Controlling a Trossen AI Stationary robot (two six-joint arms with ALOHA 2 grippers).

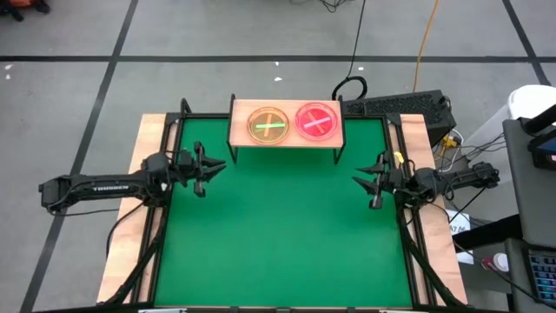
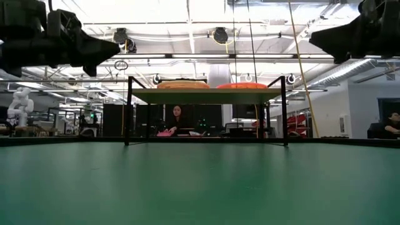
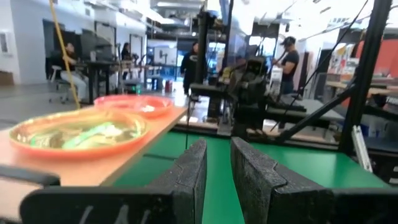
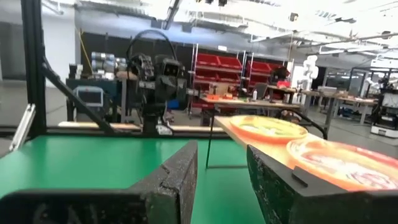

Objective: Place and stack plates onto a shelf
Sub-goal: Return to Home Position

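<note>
The shelf (image 1: 285, 139) is a light-wood board on thin black legs, standing at the middle of the table's far edge. Two piles of plates rest on it side by side: an amber one with green bars (image 1: 269, 125) and a pink one (image 1: 317, 121). In the low view the amber pile (image 2: 181, 84) and the pink pile (image 2: 242, 85) show above the board (image 2: 206, 95). My left gripper (image 1: 213, 167) hovers open near the table's left side, empty. My right gripper (image 1: 365, 183) hovers open near the right side, empty. Both point toward the table's middle.
The green table (image 1: 287, 235) is bordered by black frame rails and wooden side strips (image 1: 143, 156). A dark keyboard-like box (image 1: 400, 106) and cables lie behind the shelf's right end. People sit and stand in the room beyond (image 2: 175, 119).
</note>
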